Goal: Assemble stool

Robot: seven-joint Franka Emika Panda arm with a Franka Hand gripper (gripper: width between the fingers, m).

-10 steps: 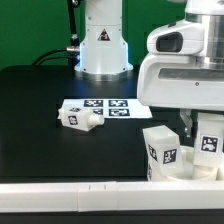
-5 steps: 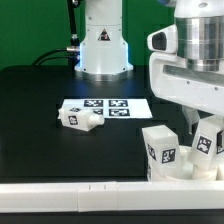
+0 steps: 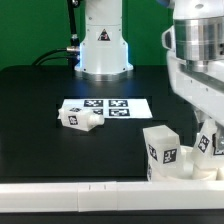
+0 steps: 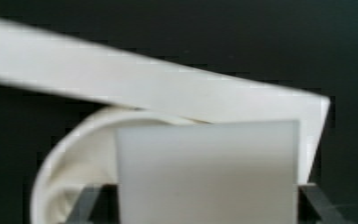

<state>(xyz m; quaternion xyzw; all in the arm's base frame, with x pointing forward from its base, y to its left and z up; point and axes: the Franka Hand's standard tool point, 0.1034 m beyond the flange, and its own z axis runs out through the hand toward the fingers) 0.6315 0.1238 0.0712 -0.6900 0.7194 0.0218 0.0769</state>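
In the exterior view my gripper (image 3: 205, 126) hangs over the lower right corner, with a white tagged stool leg (image 3: 209, 142) between its fingers. The leg stands on the round white seat (image 3: 186, 172). A second leg (image 3: 161, 150) stands upright on the seat to that leg's left. A third leg (image 3: 77, 119) lies loose on the black table. In the wrist view the held leg (image 4: 211, 160) fills the gap between the dark fingers (image 4: 98, 203) of my gripper (image 4: 208, 208), with the seat's curved rim (image 4: 73, 165) beside it.
The marker board (image 3: 118, 105) lies flat mid-table, just behind the loose leg. The robot base (image 3: 103, 45) stands at the back. A white rail (image 3: 80, 196) runs along the table's front edge and shows as a white band in the wrist view (image 4: 140, 72).
The gripper body has turned in place, while its fingers stay on the leg at the seat. The loose leg has not moved.
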